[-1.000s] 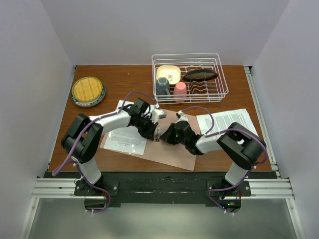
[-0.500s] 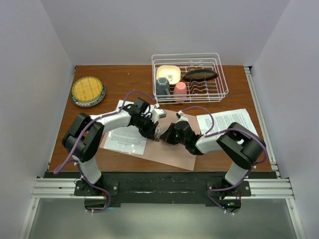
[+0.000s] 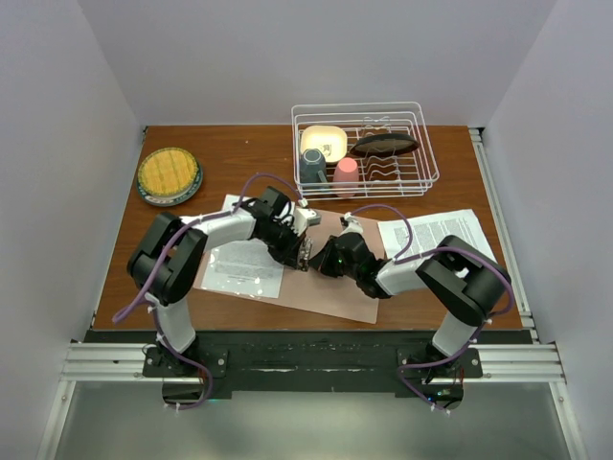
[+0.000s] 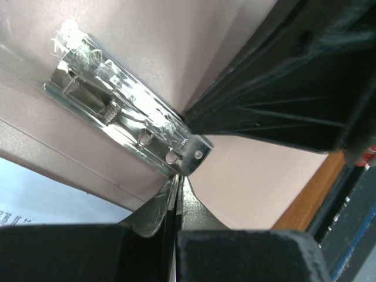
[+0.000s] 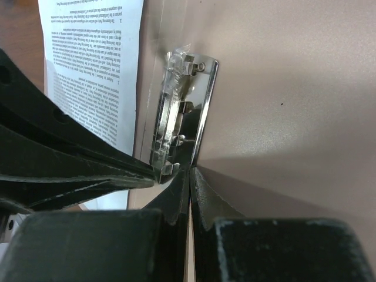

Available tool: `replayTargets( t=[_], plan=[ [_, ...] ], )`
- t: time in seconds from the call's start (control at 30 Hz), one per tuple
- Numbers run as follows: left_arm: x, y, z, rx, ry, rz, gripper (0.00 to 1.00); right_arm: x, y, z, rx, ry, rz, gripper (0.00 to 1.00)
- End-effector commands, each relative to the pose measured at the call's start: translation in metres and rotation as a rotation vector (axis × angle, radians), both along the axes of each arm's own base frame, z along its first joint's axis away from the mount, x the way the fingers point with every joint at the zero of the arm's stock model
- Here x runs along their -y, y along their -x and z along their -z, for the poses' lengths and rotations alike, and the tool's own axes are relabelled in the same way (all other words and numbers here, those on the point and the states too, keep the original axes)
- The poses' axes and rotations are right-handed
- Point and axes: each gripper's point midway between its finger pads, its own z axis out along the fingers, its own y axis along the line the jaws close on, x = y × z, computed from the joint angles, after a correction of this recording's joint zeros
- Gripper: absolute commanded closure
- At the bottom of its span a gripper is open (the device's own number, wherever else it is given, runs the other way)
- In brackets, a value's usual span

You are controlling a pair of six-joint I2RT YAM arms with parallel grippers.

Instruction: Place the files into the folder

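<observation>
Table (image 3: 239,153): brown wood, both arms reaching to its centre.

Folder (image 3: 330,295): salmon-pink, lying open and flat at centre, running toward 6 o'clock.

Dish rack (image 3: 428,158): white wire, at 12 to 1 o'clock, holding crockery.

Files: one printed sheet (image 3: 238,268) rests on the folder's 9 o'clock leaf. The second sheet (image 3: 436,230) lies on the wood at 3 o'clock, just beside the folder; the right arm hides whether they touch.

Plate (image 3: 169,175): at 10 o'clock, well apart from the folder.

Left gripper (image 4: 178,181): jaws pressed together with nothing seen between them, tips at one end of the clip.

Right gripper (image 5: 189,176): jaws likewise pressed together, tips against the same end, coming from the opposite side.

Clip (image 4: 126,120): silver metal, on the folder's inner spine, lying flat.
</observation>
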Motion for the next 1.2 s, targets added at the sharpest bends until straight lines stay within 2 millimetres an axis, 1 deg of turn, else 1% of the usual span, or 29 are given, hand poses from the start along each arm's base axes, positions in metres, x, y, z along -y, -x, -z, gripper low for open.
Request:
replayTargets(
  t=[0.0,0.1,0.13,0.2,0.33,0.37,0.47,0.5,0.57,0.6,0.67,0.7,0.77,0.8,0.9,0.97,1.1,1.17],
  plan=[
    [0.002,-0.005,0.026,0.004,-0.057,0.01,1.0,0.032,0.034,0.059,-0.145,0.18,-0.001,1.0],
    [0.006,-0.006,0.025,0.004,-0.045,0.02,1.0,0.024,0.045,0.07,-0.169,0.185,-0.026,1.0],
    [0.008,-0.007,0.023,0.01,-0.039,0.024,1.0,0.022,0.052,0.077,-0.184,0.193,-0.036,1.0],
    [0.01,-0.009,0.02,0.012,-0.033,0.023,1.0,0.021,0.056,0.08,-0.195,0.193,-0.04,1.0],
    [0.011,-0.009,0.008,0.028,-0.02,0.03,1.0,0.028,0.055,0.077,-0.188,0.218,-0.027,1.0],
    [0.012,-0.009,-0.001,0.035,-0.011,0.034,1.0,0.027,0.053,0.072,-0.175,0.211,-0.019,1.0],
    [0.016,-0.016,-0.022,0.068,0.017,0.033,1.0,0.03,0.05,0.065,-0.162,0.214,-0.005,1.0],
    [0.02,-0.021,-0.03,0.088,0.031,0.033,1.0,0.03,0.05,0.064,-0.159,0.214,-0.003,1.0],
    [0.022,-0.025,-0.039,0.104,0.039,0.037,1.0,0.032,0.05,0.065,-0.164,0.216,0.003,1.0],
    [0.026,-0.034,-0.05,0.127,0.052,0.03,1.0,0.032,0.051,0.064,-0.162,0.215,0.001,1.0],
    [0.026,-0.042,-0.057,0.124,0.068,0.018,1.0,0.034,0.054,0.065,-0.169,0.219,0.001,1.0],
    [0.03,-0.051,-0.066,0.14,0.087,0.013,1.0,0.036,0.054,0.065,-0.169,0.219,0.003,1.0],
    [0.028,-0.059,-0.068,0.121,0.103,-0.01,1.0,0.041,0.059,0.068,-0.177,0.228,0.001,1.0],
    [0.029,-0.065,-0.074,0.125,0.117,-0.019,1.0,0.041,0.06,0.067,-0.176,0.227,0.001,1.0],
    [0.027,-0.074,-0.072,0.098,0.137,-0.046,1.0,0.044,0.062,0.068,-0.176,0.233,0.003,1.0],
    [0.025,-0.077,-0.067,0.095,0.125,-0.057,1.0,0.044,0.061,0.066,-0.171,0.235,0.0,1.0],
    [0.02,-0.074,-0.059,0.086,0.113,-0.062,1.0,0.042,0.059,0.062,-0.164,0.232,-0.008,1.0],
    [0.018,-0.076,-0.058,0.099,0.104,-0.065,1.0,0.041,0.059,0.06,-0.162,0.232,-0.013,1.0]
  ],
)
